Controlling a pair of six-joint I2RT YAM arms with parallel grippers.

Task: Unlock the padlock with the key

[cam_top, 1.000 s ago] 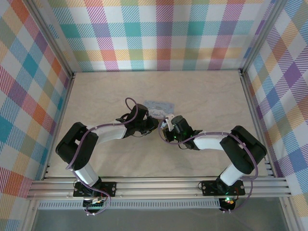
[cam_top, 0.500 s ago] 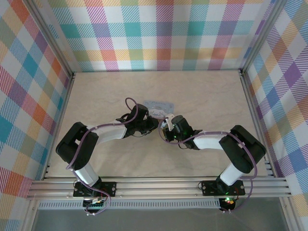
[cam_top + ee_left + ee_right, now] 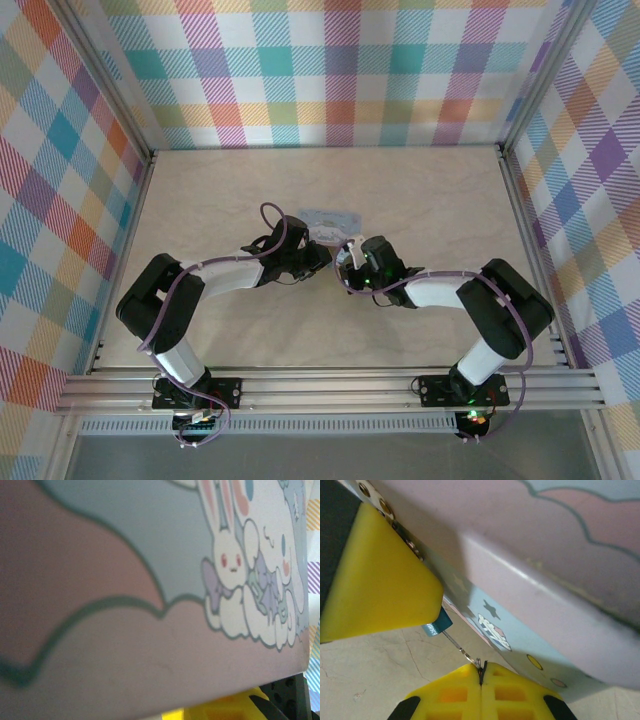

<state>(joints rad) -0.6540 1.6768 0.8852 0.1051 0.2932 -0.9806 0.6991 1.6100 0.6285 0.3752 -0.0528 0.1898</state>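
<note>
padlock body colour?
Blue-teal; the padlock shows best in the right wrist view.

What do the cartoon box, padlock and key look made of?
Cartoon box: likely printed sheet metal, satin; crisp folded lid edge. Padlock: teal-painted metal, possibly plastic; little shows. Key: thin bare silvery metal, glinting, pinched in right hand.

Tin box (image 3: 545, 545): painted sheet metal, smooth, low satin sheen, cartoon print; brass-coloured studs (image 3: 385, 506) along one edge. Padlock (image 3: 438, 624): teal painted body, smooth. Key (image 3: 461, 650): thin bare metal, silvery and bright. Right gripper (image 3: 481, 675), fingers (image 3: 452, 692): yellow plastic, matt, moulded with square recesses. Left gripper (image 3: 318, 252), finger (image 3: 375, 575): yellow plastic, plain and matt. Table (image 3: 200, 190): pale, stone-veined, matt. Walls (image 3: 330, 70): checked print, flat finish. Frame rails (image 3: 330, 385): bare aluminium, dull sheen. Arm shells (image 3: 440, 293) — black and white plastic, slightly glossy.
</note>
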